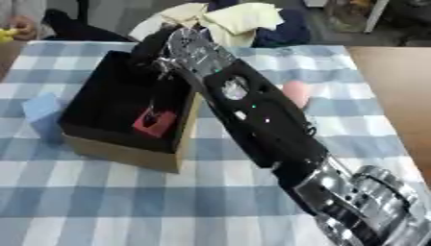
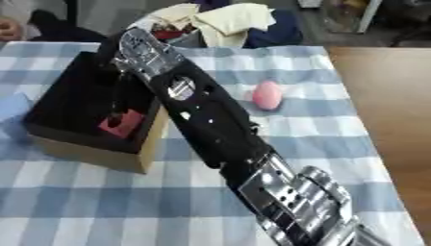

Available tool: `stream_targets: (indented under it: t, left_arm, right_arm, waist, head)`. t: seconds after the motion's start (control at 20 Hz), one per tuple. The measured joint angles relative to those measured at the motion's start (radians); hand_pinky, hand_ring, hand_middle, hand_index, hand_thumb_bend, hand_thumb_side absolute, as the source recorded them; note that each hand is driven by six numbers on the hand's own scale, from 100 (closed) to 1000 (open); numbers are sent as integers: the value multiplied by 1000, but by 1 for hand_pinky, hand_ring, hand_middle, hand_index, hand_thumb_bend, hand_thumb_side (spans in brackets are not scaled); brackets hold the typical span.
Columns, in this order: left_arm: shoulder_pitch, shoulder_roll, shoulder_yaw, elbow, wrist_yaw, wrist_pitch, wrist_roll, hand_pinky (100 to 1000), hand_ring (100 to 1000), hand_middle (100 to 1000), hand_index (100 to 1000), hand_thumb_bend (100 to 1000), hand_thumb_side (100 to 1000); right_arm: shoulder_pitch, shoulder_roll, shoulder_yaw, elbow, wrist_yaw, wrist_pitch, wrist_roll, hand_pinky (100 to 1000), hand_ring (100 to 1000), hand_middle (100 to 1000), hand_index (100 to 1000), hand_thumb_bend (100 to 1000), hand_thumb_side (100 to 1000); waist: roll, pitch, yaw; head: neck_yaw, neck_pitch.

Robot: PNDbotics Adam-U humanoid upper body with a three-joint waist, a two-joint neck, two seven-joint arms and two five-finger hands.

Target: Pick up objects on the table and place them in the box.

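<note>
Reaching in from the lower right across the blue-and-white checked tablecloth (image 1: pixel 126 192): the right arm (image 1: pixel 261 120), black with silver joints. Inside the black-lined cardboard box (image 1: pixel 126 153), near its front wall, a red block (image 1: pixel 155 123). Left of the box, just beside it, a light blue block (image 1: pixel 42 113). Right of the arm, on the cloth, a pink ball (image 2: pixel 267 95). Over the box's far right corner, the right hand (image 2: pixel 134 45), its back to the camera; cannot tell whether fingers are straight or curled. Beyond the table's far edge, crumpled pale cloth (image 1: pixel 235 19).
</note>
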Motion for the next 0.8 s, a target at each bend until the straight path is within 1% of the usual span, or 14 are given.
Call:
stream_targets:
  t: [0.05, 0.1, 0.15, 0.3, 0.4, 0.65, 0.8]
  left_arm:
    - [0, 0, 0, 0, 0, 0, 0, 464, 681, 617, 795, 100, 809]
    - [0, 0, 0, 0, 0, 0, 0, 464, 681, 617, 795, 100, 809]
    - [0, 0, 0, 0, 0, 0, 0, 464, 681, 617, 795, 100, 809]
    - [0, 0, 0, 0, 0, 1, 0, 464, 681, 617, 795, 100, 809]
    - [1, 0, 0, 0, -1, 2, 1, 465, 681, 617, 795, 100, 808]
    - [7, 0, 1, 0, -7, 5, 4, 464, 681, 617, 795, 100, 808]
    - [12, 0, 1, 0, -9, 7, 7, 464, 680, 616, 795, 100, 806]
  right_arm:
    - [0, 0, -1, -11, -9, 0, -2, 961, 986, 963, 981, 417, 701]
    - [0, -2, -4, -24, -23, 1, -4, 961, 985, 959, 982, 475, 689]
    - [0, -6, -7, -41, -42, 2, -4, 961, 983, 956, 980, 443, 687]
    - [-3, -33, -18, -99, -113, 14, 1, 959, 980, 951, 975, 399, 678]
    - [-5, -65, -24, -142, -165, 25, 12, 956, 978, 948, 968, 402, 666]
    - [-3, -187, -32, -241, -264, 55, 52, 952, 975, 940, 962, 425, 632]
    - [20, -264, -38, -284, -300, 73, 71, 949, 969, 937, 960, 461, 607]
  waist:
    - [0, 0, -2]
    - [0, 0, -5]
    - [0, 0, -7]
    - [1, -2, -13]
    - [1, -4, -19]
    - [1, -9, -38]
    - [2, -11, -49]
  head:
    - [0, 0]
    - [0, 0]
    - [1, 0]
    - [3, 0]
    - [6, 0]
    - [20, 1]
    - [29, 6]
